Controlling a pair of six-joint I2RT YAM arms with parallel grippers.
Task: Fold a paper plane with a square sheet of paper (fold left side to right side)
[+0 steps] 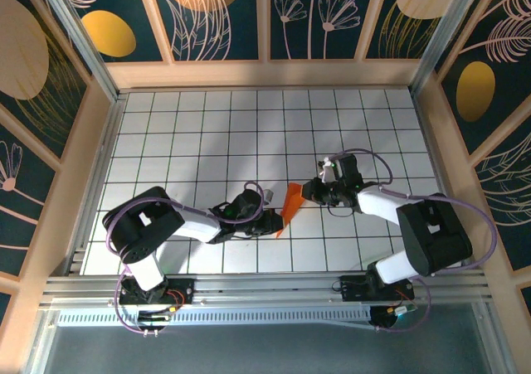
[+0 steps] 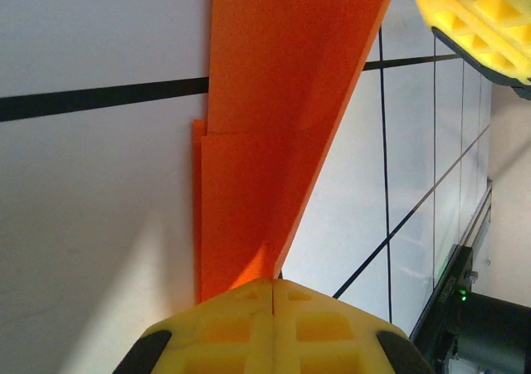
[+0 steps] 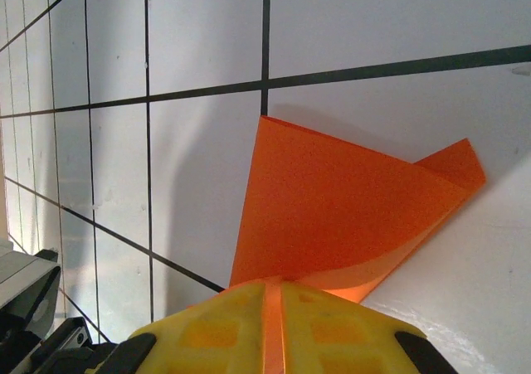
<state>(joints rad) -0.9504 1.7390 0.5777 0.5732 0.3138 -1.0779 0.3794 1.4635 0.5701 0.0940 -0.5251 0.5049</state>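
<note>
Left gripper (image 2: pixel 274 286): yellow ribbed fingers are pressed together with no gap, and the narrow end of a folded sheet of thin bright orange paper (image 2: pixel 278 92) is pinched between them. Right gripper (image 3: pixel 274 286): yellow fingers are drawn to a thin slit in which an orange strip is seen, so the opposite end of the same sheet (image 3: pixel 332 204) is clamped. From above, the paper (image 1: pixel 292 201) is held between the left gripper (image 1: pixel 270 218) and the right gripper (image 1: pixel 309 193), slightly right of the middle of the white tabletop gridded with black lines (image 1: pixel 207 125), in its nearer rows. In the left wrist view a stepped double edge is shown on the sheet's left, and a diagonal edge on its right. Bare tiles are left open behind and to both sides of the grippers, up to the wooden wall panels painted with dark floral patterns (image 1: pixel 224 17); less room is left towards the aluminium rail at the near edge (image 1: pixel 265 287). The sheet's top is cut off in the left wrist view. Whether its far corner touches the tabletop cannot be told.
</note>
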